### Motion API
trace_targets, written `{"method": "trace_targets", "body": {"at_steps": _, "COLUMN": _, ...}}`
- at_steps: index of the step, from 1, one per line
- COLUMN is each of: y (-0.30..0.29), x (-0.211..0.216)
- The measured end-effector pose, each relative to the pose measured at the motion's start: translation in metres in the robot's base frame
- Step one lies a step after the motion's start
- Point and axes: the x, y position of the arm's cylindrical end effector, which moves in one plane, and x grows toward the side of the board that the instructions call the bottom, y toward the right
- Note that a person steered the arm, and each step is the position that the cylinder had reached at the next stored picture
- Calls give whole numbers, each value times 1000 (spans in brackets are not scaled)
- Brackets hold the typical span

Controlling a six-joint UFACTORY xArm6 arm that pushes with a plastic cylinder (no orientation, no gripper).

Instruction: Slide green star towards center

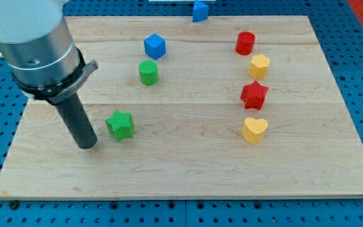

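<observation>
A: Where's the green star (120,124)?

B: On the wooden board (188,170), left of the middle, nearer the left edge than the right.

A: And my tip (88,145)?

B: Down on the board just beside the star, on its left. There's no pincer on this arm, only the rod, so nothing to open or close.

A: What else?

B: A green cylinder (148,72) and blue cube (155,46) above the star. Toward the right edge, in a column: red cylinder (245,43), yellow block (259,65), red star (254,94), yellow heart (254,129). Another blue block (200,11) sits at the top edge.
</observation>
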Motion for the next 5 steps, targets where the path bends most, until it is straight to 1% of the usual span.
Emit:
{"method": "trace_targets", "body": {"at_steps": 1, "y": 8, "x": -6}}
{"method": "trace_targets", "body": {"at_steps": 2, "y": 24, "x": -21}}
{"method": "trace_targets", "body": {"at_steps": 4, "y": 76, "x": -48}}
{"method": "trace_targets", "body": {"at_steps": 5, "y": 84, "x": -26}}
